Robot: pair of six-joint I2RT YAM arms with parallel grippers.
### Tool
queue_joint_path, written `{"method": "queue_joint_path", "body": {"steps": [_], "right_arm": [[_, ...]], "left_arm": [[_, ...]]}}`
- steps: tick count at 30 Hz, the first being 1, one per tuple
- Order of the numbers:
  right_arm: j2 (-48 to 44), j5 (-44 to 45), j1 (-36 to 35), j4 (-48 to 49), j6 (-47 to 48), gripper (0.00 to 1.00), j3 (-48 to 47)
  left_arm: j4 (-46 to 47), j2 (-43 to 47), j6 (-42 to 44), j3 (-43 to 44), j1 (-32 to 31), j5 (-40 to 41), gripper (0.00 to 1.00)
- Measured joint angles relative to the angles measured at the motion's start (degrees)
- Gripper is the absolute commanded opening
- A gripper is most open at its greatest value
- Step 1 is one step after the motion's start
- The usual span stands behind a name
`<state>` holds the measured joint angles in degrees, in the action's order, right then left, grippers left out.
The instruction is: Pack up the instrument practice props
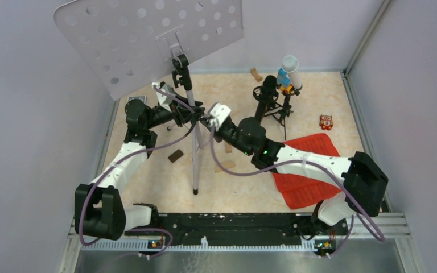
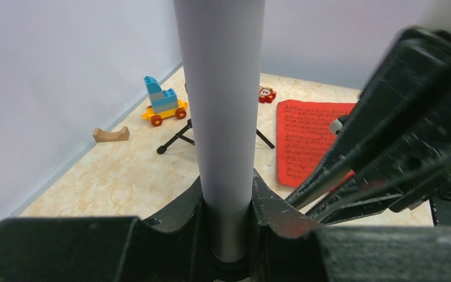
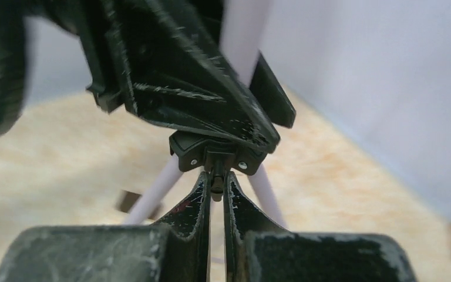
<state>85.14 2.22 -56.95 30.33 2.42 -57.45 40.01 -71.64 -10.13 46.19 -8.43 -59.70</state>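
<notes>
The grey perforated music-stand plate tilts atop a silver pole with tripod legs. My left gripper is shut around that pole. My right gripper meets it from the right and is shut on a small black tab under the stand's black collar. Red sheet-music pages lie flat on the right. The black microphone stands on its small tripod at the back. The white tube stands beside it.
A blue-and-orange toy car sits near the back wall by the tube. A small red toy lies right of the microphone. Wooden blocks are scattered on the floor. Walls close in on three sides.
</notes>
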Motion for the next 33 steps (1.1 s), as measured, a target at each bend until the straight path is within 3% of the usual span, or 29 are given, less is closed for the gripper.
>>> {"method": "queue_joint_path", "body": {"steps": [5, 9, 14, 17, 21, 29, 32, 33], "right_arm": [[-0.9, 7.7, -6.4, -5.2, 33.8, 0.0, -0.6], [-1.1, 13.2, -10.0, -3.5, 54.4, 0.0, 2.1], [-0.6, 16.2, -15.0, -3.9, 67.0, 0.06, 7.6], [1.2, 16.1, -17.2, -8.1, 67.7, 0.21, 9.3], [1.0, 16.4, -17.0, -8.5, 64.0, 0.31, 9.4], [-6.8, 20.1, -17.0, -6.2, 45.3, 0.43, 9.4], [-10.4, 22.8, -17.0, -8.0, 35.3, 0.46, 9.4], [-11.3, 23.6, -17.0, -9.0, 32.5, 0.47, 9.4]], "left_arm": [[0.1, 0.0, 0.0, 0.0, -0.4, -1.6, 0.0], [0.3, 0.0, 0.4, 0.3, -1.2, -2.5, 0.0], [-0.2, -0.1, 0.4, 0.3, -0.9, -1.6, 0.0], [-0.6, -0.3, 0.5, 0.4, -0.5, -0.7, 0.01], [-0.7, -0.3, 0.5, 0.5, -0.5, -0.7, 0.1], [-0.6, -0.2, 1.6, 0.5, -0.5, 0.2, 0.61], [-2.0, -0.1, 2.8, 0.4, -0.5, 1.1, 0.91], [-2.8, 0.1, 3.2, 0.3, -0.5, 1.4, 0.96]]}}
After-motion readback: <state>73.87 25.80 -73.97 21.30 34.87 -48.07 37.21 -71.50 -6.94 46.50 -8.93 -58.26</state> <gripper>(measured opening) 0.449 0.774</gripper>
